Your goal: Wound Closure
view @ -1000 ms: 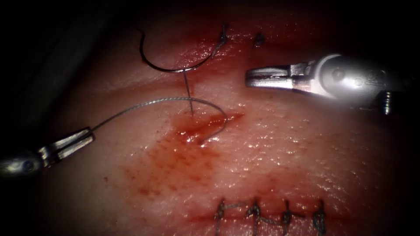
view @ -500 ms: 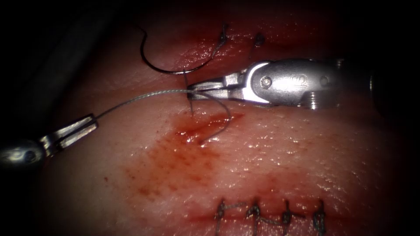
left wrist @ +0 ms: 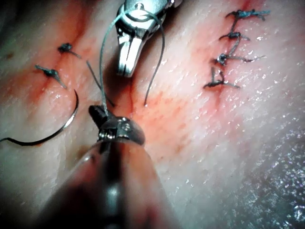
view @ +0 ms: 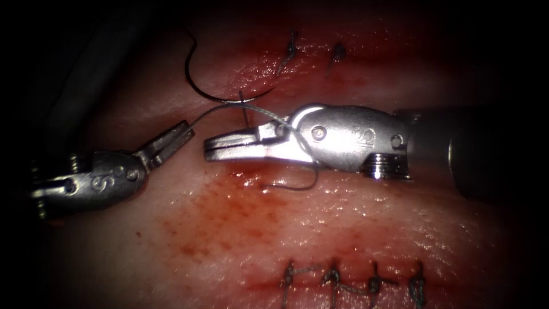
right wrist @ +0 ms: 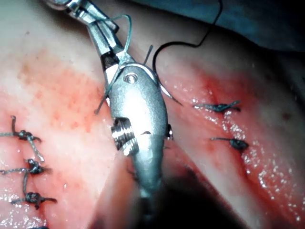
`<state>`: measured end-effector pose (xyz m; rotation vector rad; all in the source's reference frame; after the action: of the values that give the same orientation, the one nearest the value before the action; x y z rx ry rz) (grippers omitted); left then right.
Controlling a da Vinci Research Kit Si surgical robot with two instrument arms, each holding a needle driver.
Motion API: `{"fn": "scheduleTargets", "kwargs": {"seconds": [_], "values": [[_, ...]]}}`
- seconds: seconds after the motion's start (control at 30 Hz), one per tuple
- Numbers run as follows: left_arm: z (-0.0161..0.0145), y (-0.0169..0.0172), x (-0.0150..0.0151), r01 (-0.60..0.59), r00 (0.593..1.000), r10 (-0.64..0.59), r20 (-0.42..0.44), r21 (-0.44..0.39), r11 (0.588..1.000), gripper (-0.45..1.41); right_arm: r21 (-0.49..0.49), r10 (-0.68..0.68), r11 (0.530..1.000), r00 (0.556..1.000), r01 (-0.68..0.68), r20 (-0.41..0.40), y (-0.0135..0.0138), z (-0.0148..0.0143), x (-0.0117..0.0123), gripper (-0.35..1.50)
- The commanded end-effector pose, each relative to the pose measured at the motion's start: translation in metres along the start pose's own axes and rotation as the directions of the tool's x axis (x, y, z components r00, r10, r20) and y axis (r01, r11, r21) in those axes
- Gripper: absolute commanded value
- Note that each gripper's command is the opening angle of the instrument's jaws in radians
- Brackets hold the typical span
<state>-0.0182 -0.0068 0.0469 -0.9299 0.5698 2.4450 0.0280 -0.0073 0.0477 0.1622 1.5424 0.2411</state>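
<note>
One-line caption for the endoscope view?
Left tool holds the thread, looped around the right tool; needle lies free on the tissue.

Darkness is seen around the lit centre in the endoscope view; a dark blue-grey cloth (right wrist: 267,24) is seen beyond the lit area

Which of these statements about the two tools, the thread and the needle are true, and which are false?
1. The left tool holds the thread. True.
2. The right tool holds the needle. False: the needle lies free on the tissue, above both tools.
3. The thread is draped over the right tool. True.
4. Finished stitches sit in a row at the bottom of the endoscope view. True.
5. The red fluid lies above the needle. False: the red fluid is below the tools.
</note>
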Motion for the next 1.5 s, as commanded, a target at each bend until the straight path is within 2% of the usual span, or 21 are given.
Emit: {"fn": "scheduleTargets", "kwargs": {"seconds": [0.03,0.43,0.5,0.6,0.63,0.67,0.73,0.77,0.83,0.97,1.03,1.17,1.23,1.4,1.5], "values": [[0.0008,0.0007,0.0000,-0.002,1.000,0.002,-0.001,0.004,1.000,-0.45,-0.008,0.004,1.000,1.000,-0.004,-0.012,-0.0004,0.0010,-0.0003,-0.35],[0.0013,0.0019,0.0006,-0.038,0.999,0.037,0.015,0.022,0.999,-0.45,-0.111,0.059,0.991,0.995,-0.069,-0.084,-0.0009,0.0015,0.0011,-0.35],[0.0013,0.0024,0.0009,-0.044,0.999,0.044,0.019,0.028,0.999,-0.45,-0.146,0.062,0.987,0.995,-0.074,-0.082,-0.0010,0.0018,0.0009,-0.35],[0.0010,0.0031,0.0014,-0.063,0.998,0.062,0.029,0.036,0.997,-0.45,-0.237,0.061,0.969,0.998,-0.067,-0.031,-0.0008,0.0026,0.0002,-0.35],[0.0008,0.0034,0.0016,-0.069,0.997,0.068,0.033,0.039,0.997,-0.45,-0.262,0.074,0.962,0.997,-0.076,-0.019,-0.0007,0.0029,0.0000,-0.13],[0.0001,0.0040,0.0020,-0.089,0.995,0.087,0.043,0.046,0.995,-0.45,-0.308,0.075,0.949,0.997,-0.069,0.007,-0.0004,0.0033,-0.0005,0.37],[-0.0006,0.0045,0.0022,-0.096,0.995,0.094,0.046,0.052,0.994,-0.45,-0.334,0.077,0.940,0.997,-0.064,0.026,-0.0003,0.0033,-0.0007,0.59],[-0.0010,0.0048,0.0023,-0.105,0.994,0.103,0.048,0.050,0.993,-0.45,-0.346,0.081,0.936,0.996,-0.060,0.046,-0.0001,0.0032,-0.0008,0.81],[-0.0017,0.0051,0.0024,-0.113,0.993,0.111,0.052,0.053,0.992,-0.45,-0.367,0.088,0.929,0.993,-0.054,0.075,0.0000,0.0032,-0.0009,1.09],[-0.0029,0.0052,0.0025,-0.129,0.990,0.126,0.058,0.049,0.990,-0.45,-0.429,0.108,0.903,0.983,-0.034,0.151,0.0000,0.0033,-0.0010,1.35],[-0.0034,0.0052,0.0025,-0.141,0.989,0.138,0.060,0.048,0.989,-0.45,-0.415,0.116,0.909,0.976,-0.029,0.186,-0.0001,0.0032,-0.0010,1.35],[-0.0041,0.0051,0.0026,-0.159,0.986,0.156,0.063,0.045,0.986,-0.45,-0.363,0.126,0.932,0.951,-0.016,0.283,-0.0009,0.0031,-0.0015,1.13],[-0.0044,0.0049,0.0026,-0.170,0.984,0.167,0.064,0.041,0.985,-0.45,-0.332,0.126,0.943,0.936,-0.011,0.328,-0.0012,0.0032,-0.0019,1.09],[-0.0051,0.0037,0.0029,-0.205,0.977,0.203,0.067,0.026,0.978,-0.45,-0.178,0.109,0.983,0.901,-0.036,0.420,-0.0022,0.0034,-0.0036,1.13],[-0.0051,0.0026,0.0033,-0.226,0.972,0.224,0.069,0.016,0.974,-0.45,-0.098,0.100,0.993,0.899,-0.065,0.426,-0.0028,0.0036,-0.0044,1.14]]}}
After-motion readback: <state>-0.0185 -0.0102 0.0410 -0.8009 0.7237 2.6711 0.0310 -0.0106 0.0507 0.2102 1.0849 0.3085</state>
